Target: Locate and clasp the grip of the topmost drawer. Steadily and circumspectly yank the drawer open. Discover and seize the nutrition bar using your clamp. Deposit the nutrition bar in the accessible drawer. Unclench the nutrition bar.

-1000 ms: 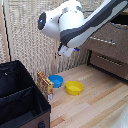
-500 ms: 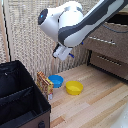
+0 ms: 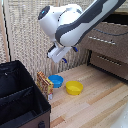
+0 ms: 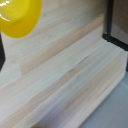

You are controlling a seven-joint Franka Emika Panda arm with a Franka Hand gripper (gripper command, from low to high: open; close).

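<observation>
The clamp (image 3: 69,55) hangs in the air on the white arm, above the bowls and well to the exterior view's left of the dresser. Its blue-tipped fingers (image 3: 65,60) stand apart with nothing between them. The topmost drawer (image 3: 107,35) juts out past the drawer below it, with a dark gap above its front. The nutrition bar (image 3: 45,85), an orange-yellow packet, stands on edge against the black box, below and to the left of the clamp. It does not show in the wrist view.
A blue bowl (image 3: 56,80) and a yellow bowl (image 3: 74,88) (image 4: 20,17) sit on the pale wooden table top beside the bar. A black box (image 3: 17,100) fills the lower left. The lower drawer (image 3: 110,62) is closed. A wicker screen (image 3: 22,35) stands behind.
The clamp has moved down and toward the exterior view's left, away from the dresser and closer to the bowls. Nothing else has moved.
</observation>
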